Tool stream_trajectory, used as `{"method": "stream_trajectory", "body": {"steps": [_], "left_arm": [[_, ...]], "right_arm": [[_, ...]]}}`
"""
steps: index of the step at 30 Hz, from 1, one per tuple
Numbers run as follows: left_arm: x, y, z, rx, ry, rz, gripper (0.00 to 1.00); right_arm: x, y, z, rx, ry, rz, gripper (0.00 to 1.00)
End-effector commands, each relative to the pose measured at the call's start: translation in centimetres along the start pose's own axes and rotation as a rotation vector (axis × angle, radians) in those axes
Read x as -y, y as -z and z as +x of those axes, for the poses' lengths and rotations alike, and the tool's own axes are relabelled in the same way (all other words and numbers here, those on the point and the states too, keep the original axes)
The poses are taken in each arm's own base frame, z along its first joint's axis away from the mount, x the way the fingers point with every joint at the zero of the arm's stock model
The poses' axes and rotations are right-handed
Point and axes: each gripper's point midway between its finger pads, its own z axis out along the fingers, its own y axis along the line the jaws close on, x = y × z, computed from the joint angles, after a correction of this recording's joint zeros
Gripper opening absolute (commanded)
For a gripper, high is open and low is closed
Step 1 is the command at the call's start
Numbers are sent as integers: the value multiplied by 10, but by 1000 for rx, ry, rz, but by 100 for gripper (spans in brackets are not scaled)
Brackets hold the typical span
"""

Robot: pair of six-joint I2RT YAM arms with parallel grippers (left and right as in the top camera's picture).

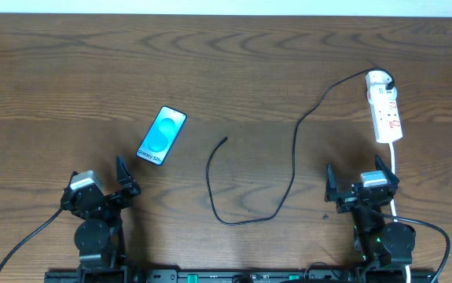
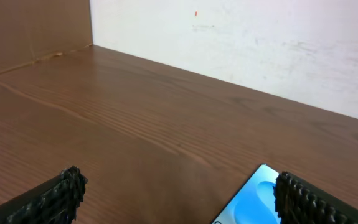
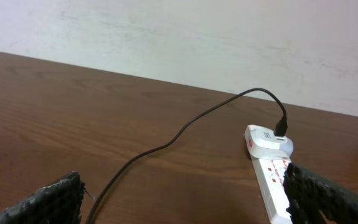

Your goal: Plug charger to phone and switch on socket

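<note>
The phone (image 1: 162, 135) lies face up, tilted, left of centre on the wood table; its blue screen also shows in the left wrist view (image 2: 253, 199). The black charger cable (image 1: 292, 157) runs from the white socket strip (image 1: 385, 110) at the far right, curves down and ends in a free plug tip (image 1: 225, 139) right of the phone. The cable (image 3: 185, 127) and socket (image 3: 269, 168) show in the right wrist view. My left gripper (image 1: 106, 187) is open and empty, below the phone. My right gripper (image 1: 361, 182) is open and empty, below the socket.
The socket's thick white cord (image 1: 395, 169) runs down beside my right arm. A pale wall (image 3: 197, 37) stands behind the table's far edge.
</note>
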Motion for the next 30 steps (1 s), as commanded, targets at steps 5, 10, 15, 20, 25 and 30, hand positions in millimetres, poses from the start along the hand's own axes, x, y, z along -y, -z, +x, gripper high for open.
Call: {"method": "stream_trajectory", "body": {"steps": [5, 10, 15, 20, 25, 30], "left_arm": [[-14, -2, 13, -30, -69, -77, 98], [-14, -2, 13, -29, -69, -77, 98], [-14, -2, 13, -27, -68, -76, 98], [3, -2, 11, -22, -62, 23, 98], [18, -1, 6, -23, -59, 103, 98], [33, -1, -3, -71, -64, 173, 98]], "right_arm": [[1, 0, 2, -4, 11, 6, 99], [1, 0, 2, -4, 11, 6, 99], [0, 0, 1, 2, 11, -1, 99], [0, 0, 0, 5, 23, -2, 99], [-1, 0, -3, 14, 24, -7, 99], [-5, 2, -13, 25, 20, -36, 99]]}}
